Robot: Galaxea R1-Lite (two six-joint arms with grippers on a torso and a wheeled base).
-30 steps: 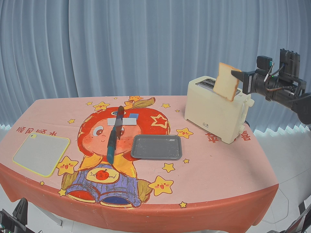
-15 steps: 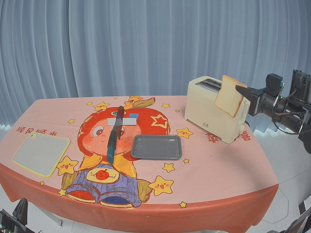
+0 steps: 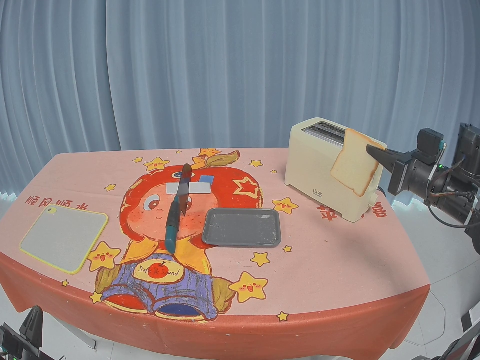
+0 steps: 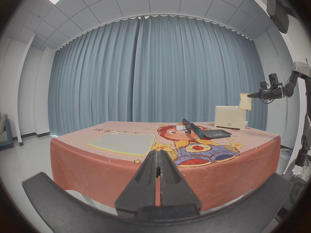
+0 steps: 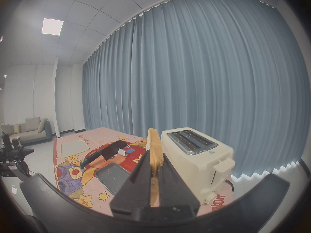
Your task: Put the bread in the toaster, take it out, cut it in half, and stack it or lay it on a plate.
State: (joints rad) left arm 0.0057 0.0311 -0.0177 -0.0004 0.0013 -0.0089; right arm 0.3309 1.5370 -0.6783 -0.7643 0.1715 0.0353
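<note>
Your right hand (image 3: 371, 150) has dropped lower, clamped on the bread (image 3: 352, 165) at its upper corner; the slice hangs just beside the toaster (image 3: 315, 168), off its slots. Left hand (image 4: 158, 167) closed, empty.

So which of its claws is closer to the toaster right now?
The right. The right gripper holds the bread close beside the toaster, near its top. The left gripper, shut, sits low off the table's edge at the cutting board end, far from it.
</note>
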